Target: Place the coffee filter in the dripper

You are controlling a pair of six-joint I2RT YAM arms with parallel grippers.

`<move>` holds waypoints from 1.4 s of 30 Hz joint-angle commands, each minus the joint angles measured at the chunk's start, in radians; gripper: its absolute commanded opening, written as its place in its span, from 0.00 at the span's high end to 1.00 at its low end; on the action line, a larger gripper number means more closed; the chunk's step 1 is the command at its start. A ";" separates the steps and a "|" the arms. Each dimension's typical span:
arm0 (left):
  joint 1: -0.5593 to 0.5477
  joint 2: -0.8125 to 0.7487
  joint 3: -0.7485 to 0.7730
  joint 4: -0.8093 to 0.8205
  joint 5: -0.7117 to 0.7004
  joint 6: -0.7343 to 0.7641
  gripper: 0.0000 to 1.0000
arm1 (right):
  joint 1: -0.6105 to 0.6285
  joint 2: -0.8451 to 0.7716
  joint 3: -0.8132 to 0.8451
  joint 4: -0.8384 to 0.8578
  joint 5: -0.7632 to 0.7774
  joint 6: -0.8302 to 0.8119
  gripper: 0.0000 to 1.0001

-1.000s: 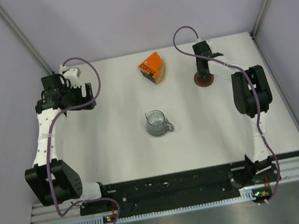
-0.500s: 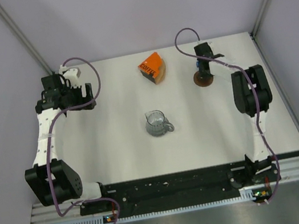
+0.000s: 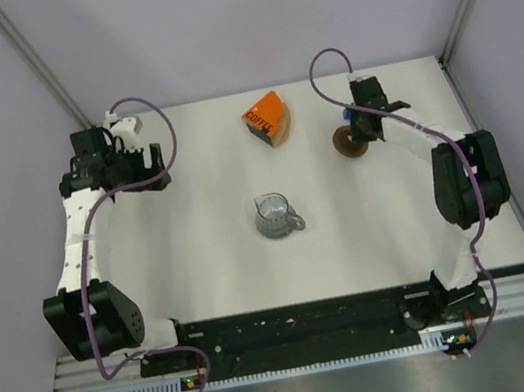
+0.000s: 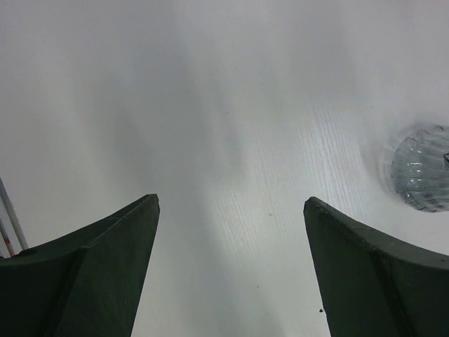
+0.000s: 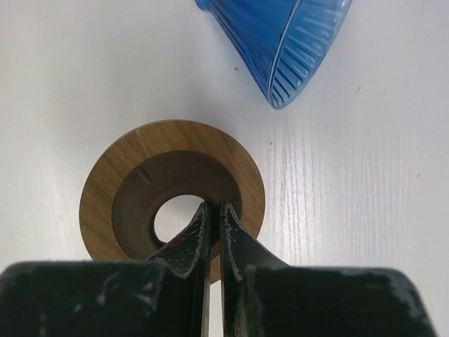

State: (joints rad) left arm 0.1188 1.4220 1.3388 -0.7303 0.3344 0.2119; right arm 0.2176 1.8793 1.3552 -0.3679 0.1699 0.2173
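Note:
The dripper (image 5: 280,42), a bright blue ribbed cone, lies on its side at the top of the right wrist view. My right gripper (image 5: 215,206) is shut, with only a thin slit between the fingers. Its tips rest at the inner edge of the dark brown flat ring (image 5: 119,189), well short of the dripper. In the top view the right gripper (image 3: 354,132) is right of centre over the ring (image 3: 345,143). My left gripper (image 4: 231,203) is open and empty over bare table at the far left (image 3: 135,168). The coffee filter is not in view.
An orange box (image 3: 267,118) stands at the back centre. A grey clear pitcher (image 3: 275,216) stands mid-table and shows at the right edge of the left wrist view (image 4: 421,168). Grey walls close in the white table (image 3: 213,265) on three sides.
The right arm's elbow has swung out to the right and its wrist has turned. The brown ring has shifted slightly left under the gripper. The left arm has not moved.

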 commanded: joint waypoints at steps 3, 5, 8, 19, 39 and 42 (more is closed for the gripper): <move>-0.059 -0.018 0.138 -0.081 0.119 -0.003 0.11 | 0.120 -0.232 0.061 0.041 0.023 -0.065 1.00; -0.091 -0.008 0.203 -0.121 0.196 -0.038 0.11 | 0.196 -0.259 0.097 0.044 0.066 -0.094 1.00; -0.151 -0.005 0.272 -0.107 0.302 -0.159 0.02 | 0.294 -0.288 0.148 0.076 0.100 -0.119 1.00; -0.314 0.067 0.299 0.069 0.347 -0.490 0.14 | 0.584 -0.289 0.262 0.158 0.102 -0.202 1.00; -0.331 0.129 0.252 0.204 0.546 -0.559 0.53 | 0.637 -0.240 0.288 0.202 -0.018 -0.211 1.00; -0.331 0.147 0.263 0.189 0.528 -0.563 0.85 | 0.637 -0.235 0.289 0.205 -0.021 -0.211 1.00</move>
State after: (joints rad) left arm -0.2104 1.5642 1.5982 -0.6044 0.8375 -0.3325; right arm 0.8425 1.6398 1.5864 -0.2470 0.1894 -0.0044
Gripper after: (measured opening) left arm 0.303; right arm 0.020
